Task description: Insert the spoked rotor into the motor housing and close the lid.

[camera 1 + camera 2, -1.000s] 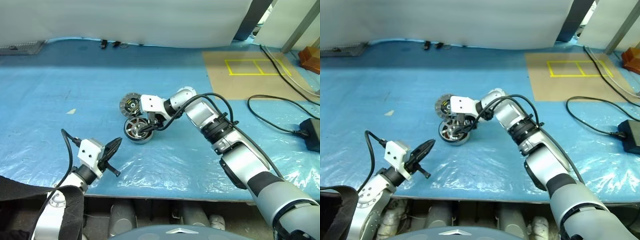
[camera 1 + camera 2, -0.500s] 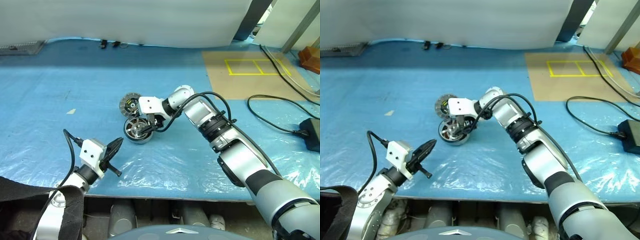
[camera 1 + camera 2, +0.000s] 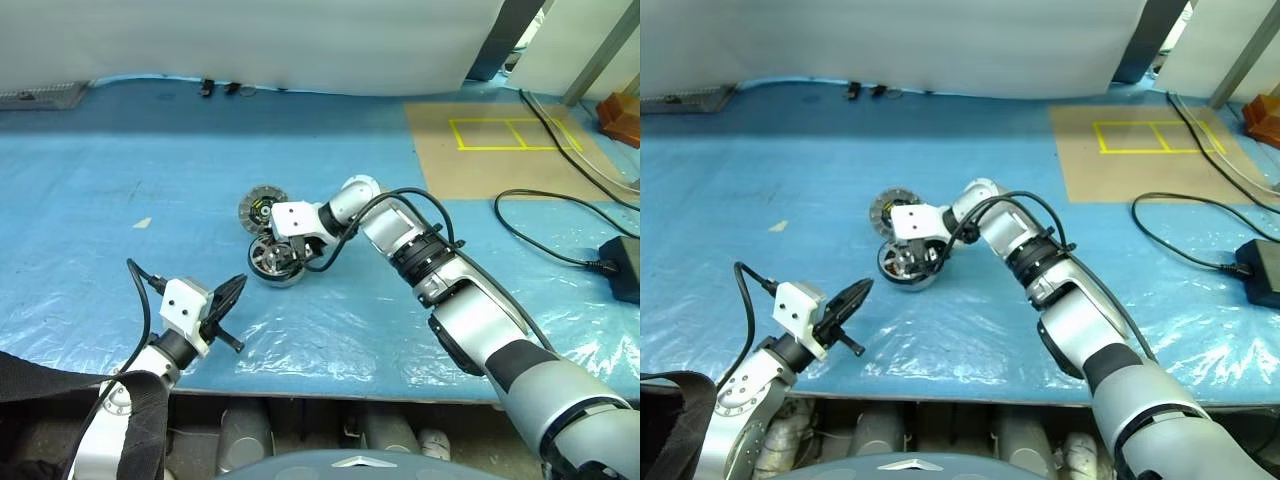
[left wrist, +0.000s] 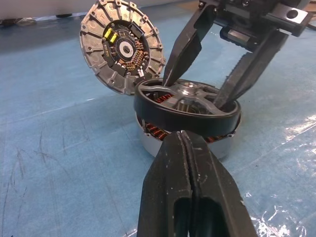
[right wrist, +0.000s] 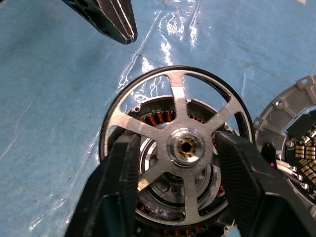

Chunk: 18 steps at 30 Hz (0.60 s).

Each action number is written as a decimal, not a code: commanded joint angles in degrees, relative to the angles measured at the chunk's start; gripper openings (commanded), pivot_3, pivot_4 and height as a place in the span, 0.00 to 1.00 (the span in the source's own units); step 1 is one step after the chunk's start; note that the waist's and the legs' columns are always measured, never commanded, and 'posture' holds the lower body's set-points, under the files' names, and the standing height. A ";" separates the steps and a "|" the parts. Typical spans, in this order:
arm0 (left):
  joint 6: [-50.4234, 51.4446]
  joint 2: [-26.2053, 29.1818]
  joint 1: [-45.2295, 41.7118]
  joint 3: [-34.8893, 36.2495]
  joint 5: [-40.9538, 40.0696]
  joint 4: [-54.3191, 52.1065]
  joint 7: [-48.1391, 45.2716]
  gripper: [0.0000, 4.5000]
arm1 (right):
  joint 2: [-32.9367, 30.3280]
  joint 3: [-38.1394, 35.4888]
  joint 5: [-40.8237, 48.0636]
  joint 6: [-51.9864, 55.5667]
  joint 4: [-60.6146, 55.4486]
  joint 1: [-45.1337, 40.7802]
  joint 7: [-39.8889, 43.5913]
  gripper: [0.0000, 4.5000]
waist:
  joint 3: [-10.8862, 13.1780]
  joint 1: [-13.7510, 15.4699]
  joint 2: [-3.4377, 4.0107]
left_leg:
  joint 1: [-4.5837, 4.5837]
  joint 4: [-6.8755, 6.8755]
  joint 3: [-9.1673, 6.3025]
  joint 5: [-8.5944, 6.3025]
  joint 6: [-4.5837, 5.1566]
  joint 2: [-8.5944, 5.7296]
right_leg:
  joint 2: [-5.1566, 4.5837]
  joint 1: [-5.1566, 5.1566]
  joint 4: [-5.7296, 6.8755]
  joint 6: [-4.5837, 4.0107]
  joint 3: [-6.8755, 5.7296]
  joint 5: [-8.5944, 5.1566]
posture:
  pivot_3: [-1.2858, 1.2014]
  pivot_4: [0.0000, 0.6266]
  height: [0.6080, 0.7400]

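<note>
Left wrist view showed one black wheel [image 4: 186,104] sitting partly in one silver can [image 4: 183,138], one ribbed disc [image 4: 122,45] leaning against the can, and two grippers. The can stood mid-sheet on the blue table [image 3: 120,150], far from its edges, with free room all around. The right gripper [image 5: 180,173] reached down from above, fingers set between the spokes beside the hub; the left gripper [image 4: 183,163] waited nearby, pinched together and holding nothing.
</note>
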 commanded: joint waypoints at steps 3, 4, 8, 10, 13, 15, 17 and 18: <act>-1.10 -0.06 0.00 0.35 0.11 -1.11 0.34 0.00 | 1.18 -0.15 -1.25 -1.85 2.60 -1.90 -1.87 0.38 | 0.00 -0.06 0.01 | 0.11 0.00 0.00 0.00 0.00 0.03 | 0.00 0.06 0.02 0.00 0.00 0.00 | 0.52 0.24 1.00; -1.16 0.04 -0.01 0.50 0.04 -0.99 0.27 0.00 | 1.23 -0.36 -1.05 -1.76 2.38 -1.96 -1.64 0.38 | 0.00 -0.08 0.01 | 0.11 0.00 0.00 0.00 0.00 0.03 | 0.00 0.05 0.02 0.00 0.01 0.00 | 0.52 0.24 1.00; -1.13 0.35 -0.27 0.89 -0.14 -0.78 0.08 0.00 | 0.74 -1.26 0.01 -0.63 0.19 -1.99 -0.04 0.38 | 0.00 -0.07 0.01 | 0.12 -0.01 0.00 0.00 0.00 0.04 | 0.00 0.06 0.02 -0.01 0.02 0.00 | 0.52 0.24 1.00; -1.12 0.40 -0.46 0.94 -0.17 -0.64 0.05 0.00 | 0.36 -1.60 0.49 0.12 -0.96 -1.95 0.68 0.38 | 0.00 -0.04 0.01 | 0.11 -0.01 0.00 0.00 0.00 0.03 | 0.00 0.05 0.02 -0.01 0.02 0.00 | 0.52 0.24 1.00; -1.04 0.51 -0.67 1.01 -0.26 -0.69 -0.03 0.00 | -0.50 -2.28 1.72 2.40 -3.57 -1.78 2.69 0.38 | 0.01 0.01 0.01 | 0.05 -0.01 0.00 0.00 0.00 0.03 | 0.00 0.03 0.01 -0.01 0.01 0.00 | 0.52 0.24 1.00; -0.97 0.65 -0.73 1.14 -0.37 -0.69 -0.12 0.00 | -0.89 -2.55 2.14 3.54 -4.48 -1.85 3.25 0.38 | 0.01 0.03 0.01 | 0.02 -0.01 0.00 0.00 0.00 0.03 | 0.00 0.00 0.00 -0.01 0.01 0.00 | 0.52 0.24 1.00; -0.93 0.75 -0.71 1.14 -0.39 -0.68 -0.17 0.00 | -1.30 -2.55 2.09 4.17 -4.90 -1.82 3.33 0.38 | 0.01 0.01 0.01 | 0.03 -0.01 0.00 0.00 0.00 0.03 | 0.00 0.00 0.01 -0.01 0.01 0.00 | 0.52 0.24 1.00; -0.97 0.71 -0.58 1.16 -0.50 -0.85 -0.13 0.00 | -1.58 -2.55 1.98 4.34 -5.00 -1.79 3.20 0.38 | 0.01 0.01 0.01 | 0.02 -0.01 0.00 0.00 0.00 0.03 | 0.00 0.00 0.01 -0.01 0.01 0.00 | 0.52 0.24 1.00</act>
